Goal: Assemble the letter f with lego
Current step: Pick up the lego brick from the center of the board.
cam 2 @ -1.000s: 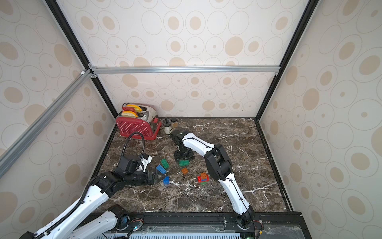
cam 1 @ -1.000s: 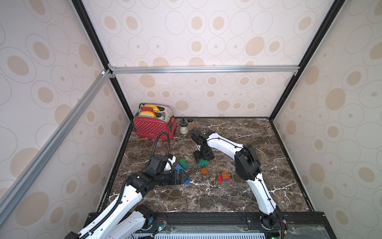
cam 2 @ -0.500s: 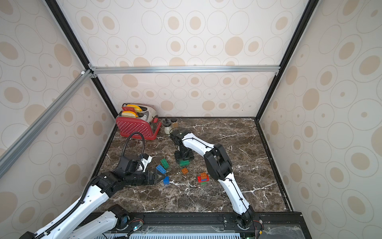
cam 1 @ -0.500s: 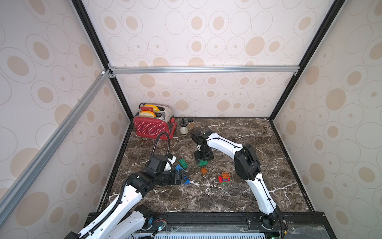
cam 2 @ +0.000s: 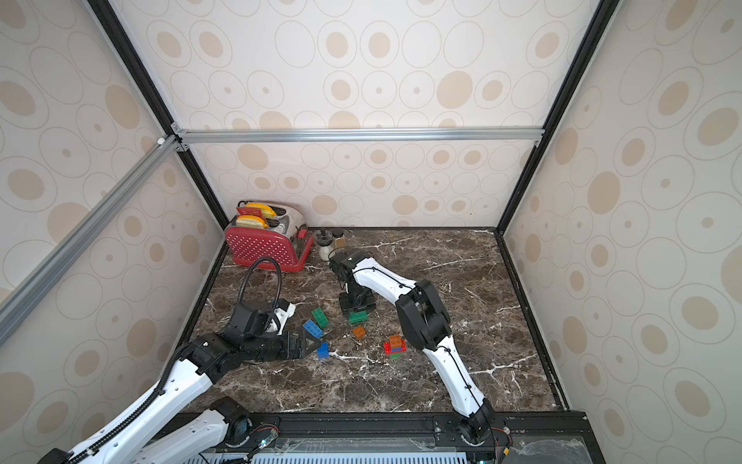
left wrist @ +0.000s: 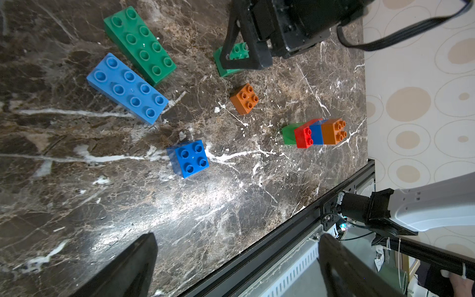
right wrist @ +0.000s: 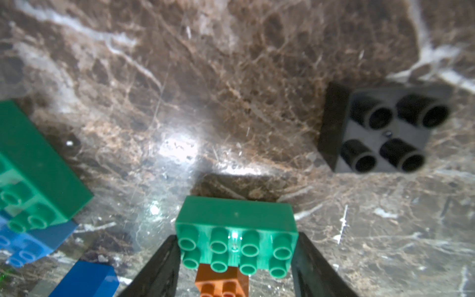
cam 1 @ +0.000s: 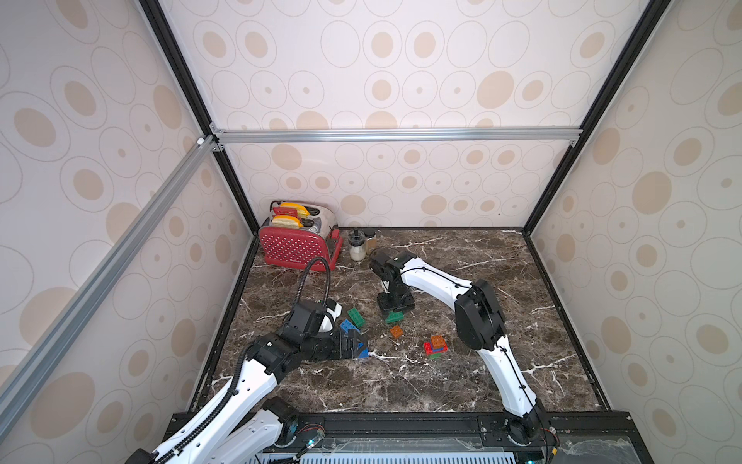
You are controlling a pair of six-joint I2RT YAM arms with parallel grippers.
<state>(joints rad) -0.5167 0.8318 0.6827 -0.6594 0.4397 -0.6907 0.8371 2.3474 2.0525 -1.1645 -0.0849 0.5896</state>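
Right wrist view — right claw (right wrist: 237, 237) straddles the small green brick (right wrist: 235, 214).

Loose lego (left wrist: 244, 99) scattered studs-up on marble tabletop (left wrist: 231, 205); one four-colour stack (left wrist: 313, 133) apart.

I get bright, even light in both top views. My right wrist view shows white glare on the tabletop (right wrist: 180, 149) and a blurred black brick (right wrist: 385, 131).

Top views look down from high; wrist cameras hover near the lego (left wrist: 189, 158).
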